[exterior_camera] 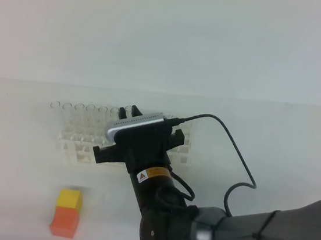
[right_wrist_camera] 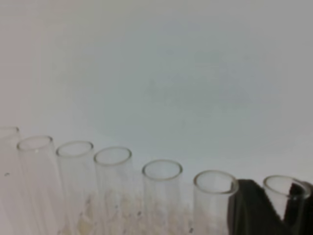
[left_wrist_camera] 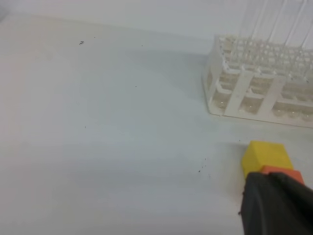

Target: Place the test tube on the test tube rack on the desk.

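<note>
A: While the right arm reaches across the test tube rack [exterior_camera: 87,140], where's its tool [right_wrist_camera: 266,205]?
B: At the back row — pinching the test tube [right_wrist_camera: 286,200] upright there; fingers mostly cropped, left tool partly seen, shut.

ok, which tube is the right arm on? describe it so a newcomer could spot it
Find the white rack mid-desk; a row of clear tubes stands along its back edge. The tube is at the row's right end, and it alone sits between the right gripper's black fingers.
</note>
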